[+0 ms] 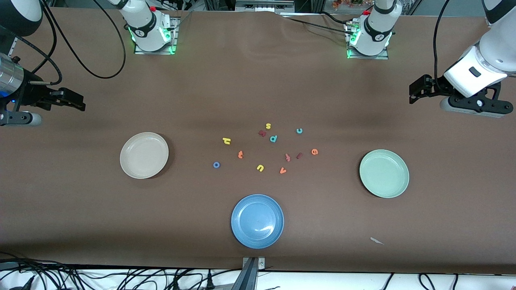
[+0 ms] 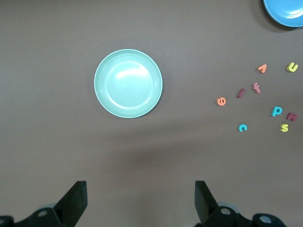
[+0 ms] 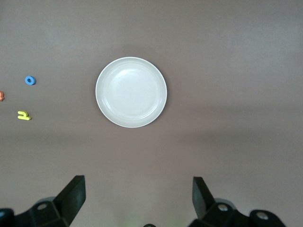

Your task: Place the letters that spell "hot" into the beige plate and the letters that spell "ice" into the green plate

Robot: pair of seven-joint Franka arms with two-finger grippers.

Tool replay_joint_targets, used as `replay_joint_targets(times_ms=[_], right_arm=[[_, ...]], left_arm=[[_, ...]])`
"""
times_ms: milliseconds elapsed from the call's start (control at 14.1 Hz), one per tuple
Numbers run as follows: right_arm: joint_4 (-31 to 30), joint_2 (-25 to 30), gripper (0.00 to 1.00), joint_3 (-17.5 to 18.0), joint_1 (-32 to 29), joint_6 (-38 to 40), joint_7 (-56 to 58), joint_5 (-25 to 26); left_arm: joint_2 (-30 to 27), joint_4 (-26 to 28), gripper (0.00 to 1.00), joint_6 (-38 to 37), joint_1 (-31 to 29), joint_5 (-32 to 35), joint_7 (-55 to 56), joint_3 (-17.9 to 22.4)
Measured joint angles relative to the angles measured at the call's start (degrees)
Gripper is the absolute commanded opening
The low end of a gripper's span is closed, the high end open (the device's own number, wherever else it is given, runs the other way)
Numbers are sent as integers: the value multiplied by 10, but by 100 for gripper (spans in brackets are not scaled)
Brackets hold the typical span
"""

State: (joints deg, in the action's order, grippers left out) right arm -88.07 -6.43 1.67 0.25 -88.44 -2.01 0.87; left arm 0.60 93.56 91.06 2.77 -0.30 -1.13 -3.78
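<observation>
step: none of the six letters was in a plate yet; by my read the sort had not started, both arms waiting at the table's ends
next move: probably one arm had to come in over the cluster, drop onto a single tiny letter and pinch it clean (neighbours sat close, so a wrong pick looked easy)
beige plate (image 1: 144,155): on the table toward the right arm's end, about 9 o'clock of the cluster, bare
green plate (image 1: 384,173): toward the left arm's end, about 4 o'clock of the cluster, bare
blue plate (image 1: 257,220): 6 o'clock of the cluster, nearest the front camera (not wanted)
left gripper (image 2: 141,198): up over bare table at its own end, fingers spread wide, holding nothing, touching nothing
right gripper (image 3: 138,196): over bare table at its end, fingers wide apart too, nothing held
hot: yellow h (image 1: 226,140) at the cluster's 10 o'clock edge, orange t (image 1: 240,154) just at its 5 o'clock, blue o (image 1: 216,164) at 8 o'clock of the t; all on the beige-plate side
ice: teal c (image 1: 299,131) at the cluster's 1 o'clock, orange e (image 1: 315,151) at 3 o'clock, dark red i (image 1: 299,155) just beside the e
distractors: yellow s (image 1: 268,125), teal p (image 1: 273,138), yellow u (image 1: 260,167), orange v (image 1: 283,170) mixed in (leave)
</observation>
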Motion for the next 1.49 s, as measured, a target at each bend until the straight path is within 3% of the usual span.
replay_joint_targets(times_ms=[640, 1066, 1492], right_arm=[[0, -1, 100, 2, 0, -2, 1, 0], [-1, -9, 100, 6, 20, -4, -1, -13], [-15, -55, 100, 8, 93, -69, -78, -15]], left_arm=[[4, 0, 100, -1, 1, 0, 0, -1], [62, 1, 100, 0, 18, 0, 3, -17], [156, 3, 100, 127, 61, -32, 10, -28]])
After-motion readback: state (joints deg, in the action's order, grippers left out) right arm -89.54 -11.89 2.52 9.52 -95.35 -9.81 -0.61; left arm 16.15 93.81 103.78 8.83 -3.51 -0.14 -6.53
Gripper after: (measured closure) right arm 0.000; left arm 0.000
